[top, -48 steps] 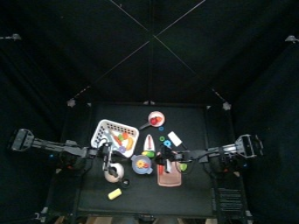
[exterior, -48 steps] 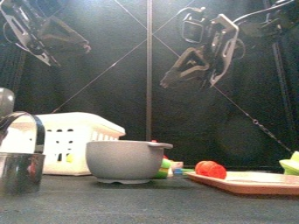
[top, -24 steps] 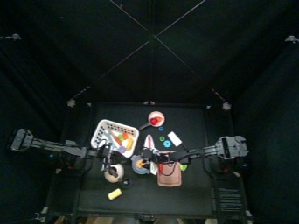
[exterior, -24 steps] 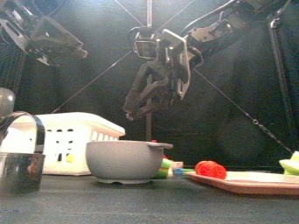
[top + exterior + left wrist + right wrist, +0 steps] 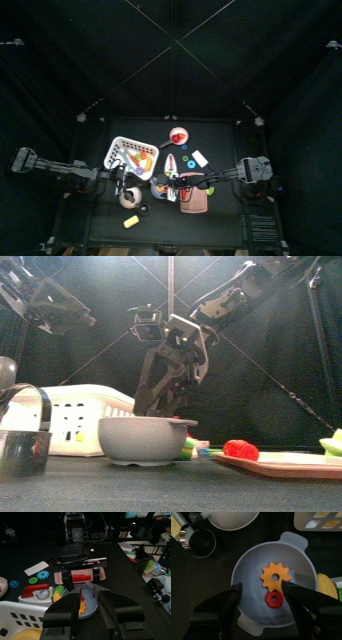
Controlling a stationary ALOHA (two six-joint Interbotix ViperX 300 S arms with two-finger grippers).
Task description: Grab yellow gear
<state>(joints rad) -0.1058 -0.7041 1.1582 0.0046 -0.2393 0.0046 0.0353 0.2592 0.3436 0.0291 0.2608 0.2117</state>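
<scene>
Between the wide-spread, empty jaws of the right gripper (image 5: pixel 262 587), which points down into the grey bowl (image 5: pixel 248 559), lies the yellow gear (image 5: pixel 276 575). It sits flat on the bowl's floor, with a small red nut (image 5: pixel 273 600) just beside it. That spread probably serves to straddle the gear before closing. The left gripper (image 5: pixel 90 599) hangs off to the side, jaws apart and empty, likely to keep clear.

Grey bowl (image 5: pixel 254 619), orange gear (image 5: pixel 276 575), red pc (image 5: pixel 273 600), white basket (image 5: pixel 83 404), black table (image 5: pixel 160 491)
</scene>
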